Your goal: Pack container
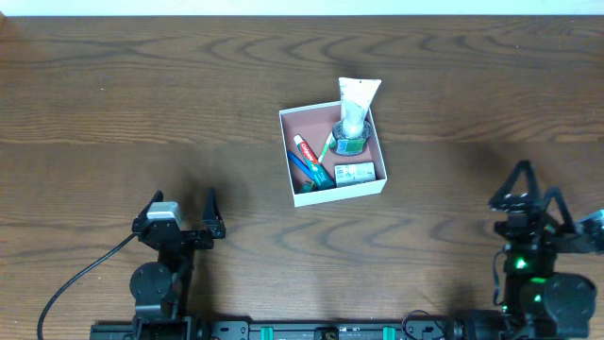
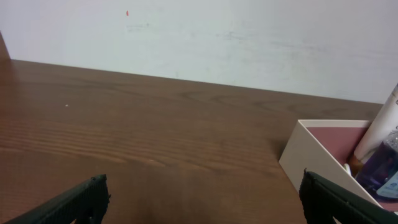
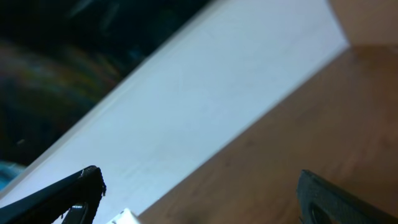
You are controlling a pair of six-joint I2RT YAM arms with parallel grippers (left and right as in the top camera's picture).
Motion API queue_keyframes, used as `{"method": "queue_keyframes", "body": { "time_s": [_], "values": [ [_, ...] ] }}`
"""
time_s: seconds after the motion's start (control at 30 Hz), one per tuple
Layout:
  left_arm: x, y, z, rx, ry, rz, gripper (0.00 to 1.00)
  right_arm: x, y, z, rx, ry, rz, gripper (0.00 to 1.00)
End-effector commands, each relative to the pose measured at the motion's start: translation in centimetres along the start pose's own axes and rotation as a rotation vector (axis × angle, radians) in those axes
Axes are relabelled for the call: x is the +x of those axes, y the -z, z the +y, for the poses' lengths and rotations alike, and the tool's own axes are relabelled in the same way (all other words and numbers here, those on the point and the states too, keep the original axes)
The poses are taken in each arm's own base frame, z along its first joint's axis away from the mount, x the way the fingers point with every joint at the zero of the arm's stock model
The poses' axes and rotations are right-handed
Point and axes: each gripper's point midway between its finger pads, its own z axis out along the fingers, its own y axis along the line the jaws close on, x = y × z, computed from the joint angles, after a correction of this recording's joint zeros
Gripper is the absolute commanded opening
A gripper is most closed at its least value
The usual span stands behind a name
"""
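Note:
The container [image 1: 332, 189], a shallow square white box with a reddish-pink inside, sits at the table's middle. In it lie a white tube [image 1: 356, 100] leaning over the far rim, a red-and-white toothpaste tube [image 1: 309, 152], a blue toothbrush [image 1: 304, 168], a round clear item [image 1: 351, 142] and a small green-white carton [image 1: 355, 173]. The container's corner shows at the right of the left wrist view [image 2: 311, 149]. My left gripper [image 1: 179, 212] is open and empty at the near left. My right gripper [image 1: 533, 189] is open and empty at the near right.
The dark wooden table [image 1: 142, 94] runs to a white wall at the back [image 2: 217, 37]. A black cable [image 1: 80, 283] trails from the left arm at the front edge.

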Motion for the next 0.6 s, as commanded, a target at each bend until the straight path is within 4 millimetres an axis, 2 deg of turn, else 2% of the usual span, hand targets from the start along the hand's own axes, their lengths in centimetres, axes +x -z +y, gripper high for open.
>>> {"method": "queue_keyframes", "body": {
  "time_s": [0.0,0.27,0.57],
  "values": [
    [1.6,-0.1,0.0,0.007,0.007,0.049,0.98,2.6,0.1,0.3,-0.101,0.127,0.050,0.99],
    [1.6,-0.1,0.0,0.007,0.007,0.049,0.98,5.0,-0.3,-1.5,-0.105,0.193,0.049,0.99],
    [1.6,-0.1,0.0,0.007,0.007,0.049,0.98,7.0,-0.5,-1.6,-0.207,0.373,-0.006,0.99]
  ]
}}
